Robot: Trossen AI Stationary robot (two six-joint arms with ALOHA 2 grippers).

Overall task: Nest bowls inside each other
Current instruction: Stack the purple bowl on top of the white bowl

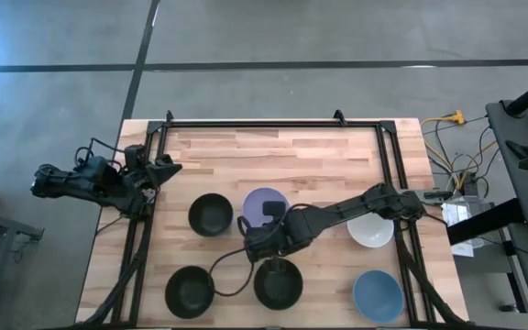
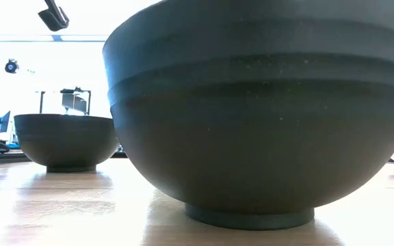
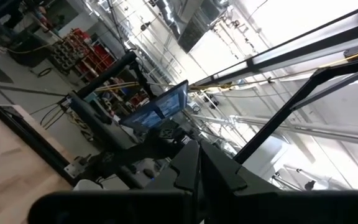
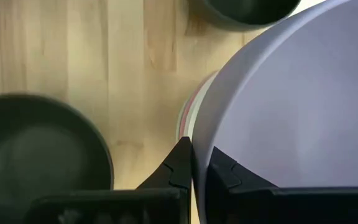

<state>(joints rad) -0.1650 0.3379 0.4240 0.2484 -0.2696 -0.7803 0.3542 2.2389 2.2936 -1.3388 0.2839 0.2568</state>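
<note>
Lavender rim pinched, stack beneath

Lavender bowl (image 4: 291,106) sits clamped by its rim between the right gripper's (image 4: 192,163) narrowed fingers, one inside the wall, one outside. Pink and pale rims peek from under it, so it looks to be riding a stack at mid-table. Seating it well likely means settling it level and centred before letting go. Three black bowls (image 1: 211,214) ring it; white bowl (image 1: 371,229) and blue bowl (image 1: 377,295) lie to the right. Left gripper (image 1: 159,169) waits at the table's left edge; it is shut.
</note>
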